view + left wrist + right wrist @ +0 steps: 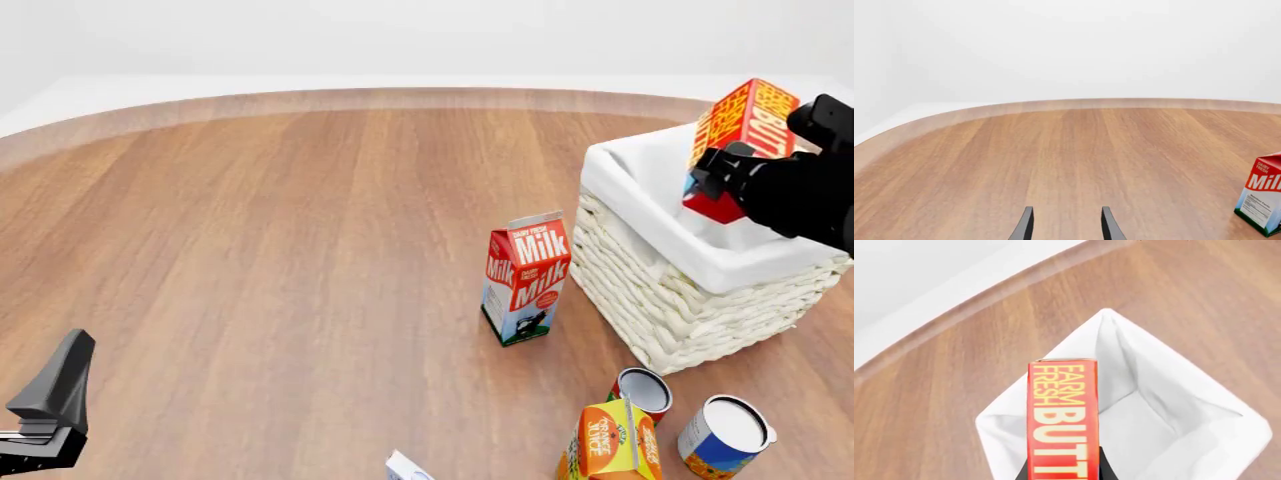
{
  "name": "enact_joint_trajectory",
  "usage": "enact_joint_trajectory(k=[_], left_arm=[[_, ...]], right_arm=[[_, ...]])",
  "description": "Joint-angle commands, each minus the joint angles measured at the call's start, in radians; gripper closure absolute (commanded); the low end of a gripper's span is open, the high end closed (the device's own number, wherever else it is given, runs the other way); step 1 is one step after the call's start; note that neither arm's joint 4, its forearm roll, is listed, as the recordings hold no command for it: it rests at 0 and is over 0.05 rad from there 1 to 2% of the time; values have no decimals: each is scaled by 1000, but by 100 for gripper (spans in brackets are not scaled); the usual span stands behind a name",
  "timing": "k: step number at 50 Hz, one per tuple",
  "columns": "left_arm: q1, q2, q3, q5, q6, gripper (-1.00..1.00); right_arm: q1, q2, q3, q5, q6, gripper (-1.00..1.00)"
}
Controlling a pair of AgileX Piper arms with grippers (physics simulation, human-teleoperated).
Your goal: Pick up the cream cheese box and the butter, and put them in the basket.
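Gripping the butter [738, 122] at its lower end, the right hand [721, 180] holds it above the basket [694, 300]; stiff, light carton. Left hand [1066, 225] hangs apart, empty.

— Where does each view look from?

— The front view sits above and behind my arms, looking forward and down over the table [267, 250]. My left wrist camera looks along my left gripper [1066, 225], low and level across bare wood. My right wrist camera stares steeply down, close over the basket [1227, 440].

— What overlaps?

— The milk carton [1261, 200] ahead of my left fingers shows in front too; so does the basket.
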Motion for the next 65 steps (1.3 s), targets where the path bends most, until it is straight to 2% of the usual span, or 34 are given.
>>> enact_joint_trajectory(k=[1, 41, 53, 60, 61, 65], left_arm=[[0, 0, 0, 0, 0, -100], [0, 0, 0, 0, 0, -100], [0, 0, 0, 0, 0, -100], [0, 0, 0, 0, 0, -100], [0, 0, 0, 0, 0, -100], [0, 0, 0, 0, 0, -100]], right_arm=[[-17, 27, 7, -9, 27, 100], [-14, 104, 7, -66, 24, 100], [-15, 91, -18, -35, 21, 100], [-21, 93, -15, -50, 15, 100], [-28, 91, -18, -47, 8, -100], [-33, 77, -22, -40, 13, -100]])
